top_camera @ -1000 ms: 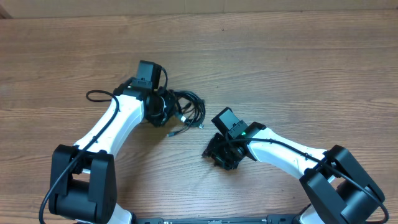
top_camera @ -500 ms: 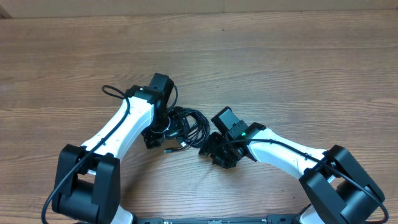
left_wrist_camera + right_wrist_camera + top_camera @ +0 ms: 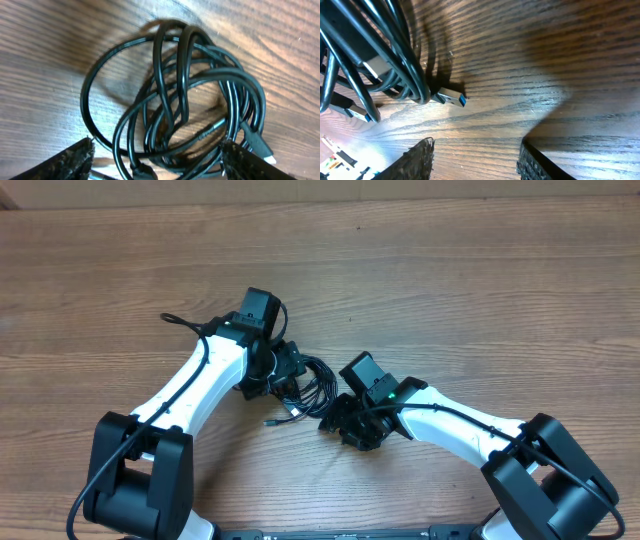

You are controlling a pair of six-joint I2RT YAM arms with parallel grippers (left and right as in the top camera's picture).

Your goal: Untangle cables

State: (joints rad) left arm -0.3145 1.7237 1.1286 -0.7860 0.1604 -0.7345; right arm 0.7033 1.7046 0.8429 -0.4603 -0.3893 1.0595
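Overhead view shows cables (image 3: 305,385) in one knotted bundle on the desk (image 3: 450,300) between both hands, left hand (image 3: 285,376) and right hand (image 3: 340,420) spread apart, gripping nothing, basically nothing separated yet.

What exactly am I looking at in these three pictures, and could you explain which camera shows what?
These are two white robot arms at a wooden table. The overhead picture looks down from above. The other two come from small cameras on the wrists, so the dark shapes at their bottom edges are each hand's own fingers.

Between the arms lies a bundle of thin black cables, looped through one another. The left wrist view shows the coils up close. The right wrist view shows a blue-tipped plug lying on the wood.

The left hand stands open right over the bundle. The right hand is open too, just beside it. Neither holds a cable.
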